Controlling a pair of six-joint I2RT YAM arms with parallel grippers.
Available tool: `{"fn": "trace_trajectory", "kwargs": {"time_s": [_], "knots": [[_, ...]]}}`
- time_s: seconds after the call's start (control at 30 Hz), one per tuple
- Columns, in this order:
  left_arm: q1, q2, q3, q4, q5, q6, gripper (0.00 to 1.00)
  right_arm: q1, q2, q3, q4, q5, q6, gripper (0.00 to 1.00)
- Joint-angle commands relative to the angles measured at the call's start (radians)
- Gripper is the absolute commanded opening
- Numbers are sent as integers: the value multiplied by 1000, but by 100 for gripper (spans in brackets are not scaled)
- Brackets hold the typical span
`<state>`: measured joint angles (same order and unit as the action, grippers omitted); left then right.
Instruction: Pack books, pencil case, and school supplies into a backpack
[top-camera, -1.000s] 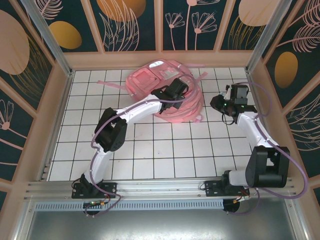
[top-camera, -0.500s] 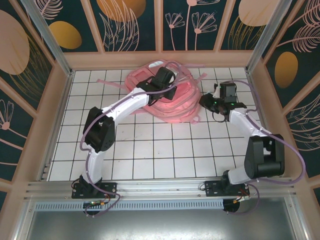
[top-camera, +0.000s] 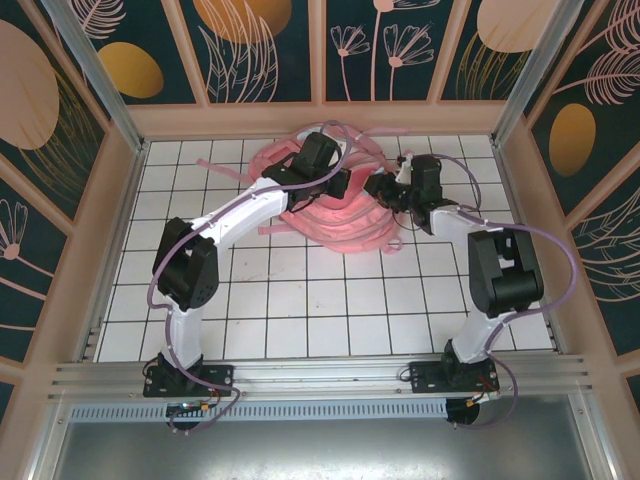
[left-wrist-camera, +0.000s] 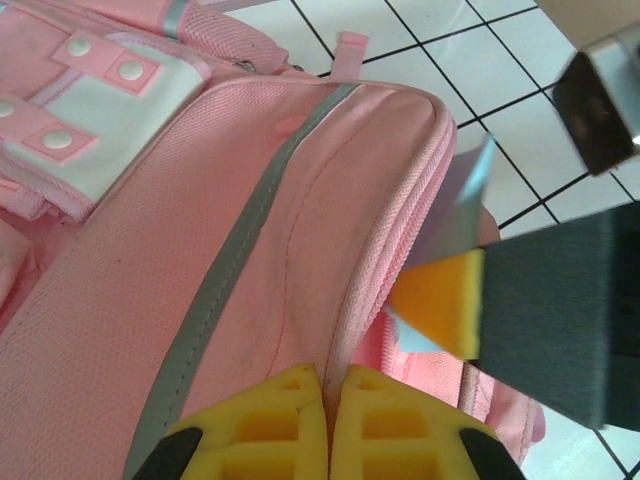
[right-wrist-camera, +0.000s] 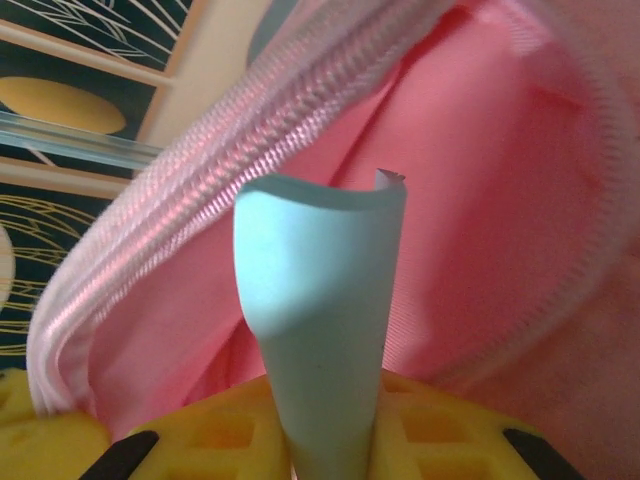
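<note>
Item: light-blue pad (right-wrist-camera: 320, 290) — bowed into a curve at the backpack's mouth, its top edge just inside the zipper (right-wrist-camera: 250, 150) line.
Holder: right gripper (right-wrist-camera: 325, 430), clamped on the pad's lower end at the backpack's right side. The pad stands upright, likely so it can slide edge-first through the gap.
Container: backpack (top-camera: 345, 228), pink, lying on the tiles, with a grey reflective strip (left-wrist-camera: 230, 260) down its front panel.
Opener: left gripper (left-wrist-camera: 326, 400) — pinched tight on the backpack's rim seam, probably lifting it to hold the mouth wide.
Surface: white tiled table (top-camera: 300, 300), beneath and around the backpack.
Room: pale wooden border (top-camera: 320, 118) just behind the backpack, then dark panels (top-camera: 270, 50) with leaf and flower motifs beyond.
</note>
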<state>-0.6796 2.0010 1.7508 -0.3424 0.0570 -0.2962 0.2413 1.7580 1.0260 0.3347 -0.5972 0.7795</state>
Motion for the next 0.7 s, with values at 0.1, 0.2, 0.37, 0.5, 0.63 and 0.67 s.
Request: {"fn": "trace_trajectory", "kwargs": {"time_s": [0.1,0.2,0.37,0.5,0.63,0.67], "knots": [[-5,-65,-13,136,81,-56,0,74,98,108,137,-61,126,23],[-5,-64,-20,154,93,-69,0,117,143,177,88,-70,138,28],[-4,-76,-27,167,79,-72,0,119,141,206,-23,-20,113,58],[-4,-89,-38,171,51,-63,0,97,61,167,-101,61,70,63],[-4,-89,-39,174,43,-65,0,95,-2,175,-216,143,-3,62],[-4,-89,-38,174,42,-64,0,95,-17,172,-235,155,-17,62]]}}
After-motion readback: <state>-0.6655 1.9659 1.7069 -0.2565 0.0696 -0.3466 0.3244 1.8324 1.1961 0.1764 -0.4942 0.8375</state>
